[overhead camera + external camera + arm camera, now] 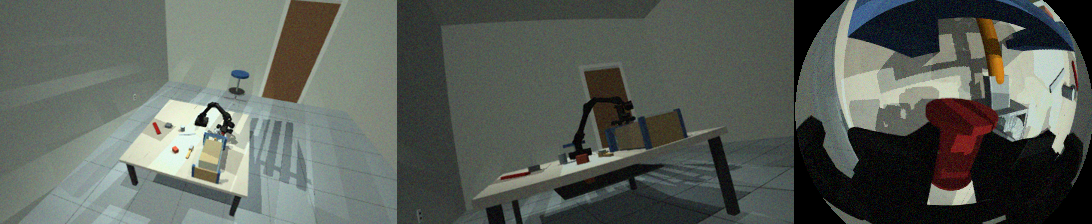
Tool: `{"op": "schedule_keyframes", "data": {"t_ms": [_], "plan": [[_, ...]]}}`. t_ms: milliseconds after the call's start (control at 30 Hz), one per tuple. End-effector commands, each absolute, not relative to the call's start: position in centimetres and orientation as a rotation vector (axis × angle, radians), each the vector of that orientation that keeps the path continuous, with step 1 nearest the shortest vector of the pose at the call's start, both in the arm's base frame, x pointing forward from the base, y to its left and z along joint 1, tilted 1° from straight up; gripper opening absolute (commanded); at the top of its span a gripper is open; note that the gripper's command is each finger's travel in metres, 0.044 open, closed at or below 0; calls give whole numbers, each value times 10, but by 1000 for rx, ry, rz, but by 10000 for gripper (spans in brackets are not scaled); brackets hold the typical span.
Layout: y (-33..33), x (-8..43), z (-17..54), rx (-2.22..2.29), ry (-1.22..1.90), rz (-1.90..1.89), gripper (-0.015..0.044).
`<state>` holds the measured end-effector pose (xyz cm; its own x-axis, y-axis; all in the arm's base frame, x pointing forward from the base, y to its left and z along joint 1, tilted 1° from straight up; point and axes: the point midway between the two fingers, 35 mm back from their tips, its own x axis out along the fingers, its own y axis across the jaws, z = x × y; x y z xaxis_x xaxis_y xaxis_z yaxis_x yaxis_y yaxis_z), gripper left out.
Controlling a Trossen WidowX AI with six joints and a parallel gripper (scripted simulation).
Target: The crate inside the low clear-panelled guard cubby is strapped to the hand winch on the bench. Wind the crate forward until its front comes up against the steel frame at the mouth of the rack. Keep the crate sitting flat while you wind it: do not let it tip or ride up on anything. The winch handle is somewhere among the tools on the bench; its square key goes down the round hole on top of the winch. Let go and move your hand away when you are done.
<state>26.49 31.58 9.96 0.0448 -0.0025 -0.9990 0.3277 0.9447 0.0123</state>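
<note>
The tan crate [211, 150] [629, 136] sits inside the clear-panelled cubby, looking flat. Its front is close behind the blue frame [209, 134] [611, 140] [894, 31] at the mouth; a small gap seems to show in the top view. An orange strap [993, 50] runs under the frame's top bar towards the grey winch [998, 95]. My gripper [223, 131] [623, 122] [951, 120], just outside the mouth, is shut on the winch handle's red knob [959, 112]. The handle's arm and square key are hidden, so its seating in the winch cannot be seen.
On the bench [150, 158] [510, 188] are a red bar [156, 128] [515, 175], a grey block [168, 125] [534, 168], a grey cylinder [183, 128] [562, 158], a thin rod [187, 134], a red block [175, 149] [582, 158] and an orange-handled tool [189, 152] beside the cubby.
</note>
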Motion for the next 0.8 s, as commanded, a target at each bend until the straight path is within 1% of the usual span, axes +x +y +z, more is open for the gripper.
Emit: {"op": "schedule_keyframes", "data": {"t_ms": [0,767], "plan": [[331,243,100,254,1552,-222,0],[341,209,100,254,1555,-221,0]]}}
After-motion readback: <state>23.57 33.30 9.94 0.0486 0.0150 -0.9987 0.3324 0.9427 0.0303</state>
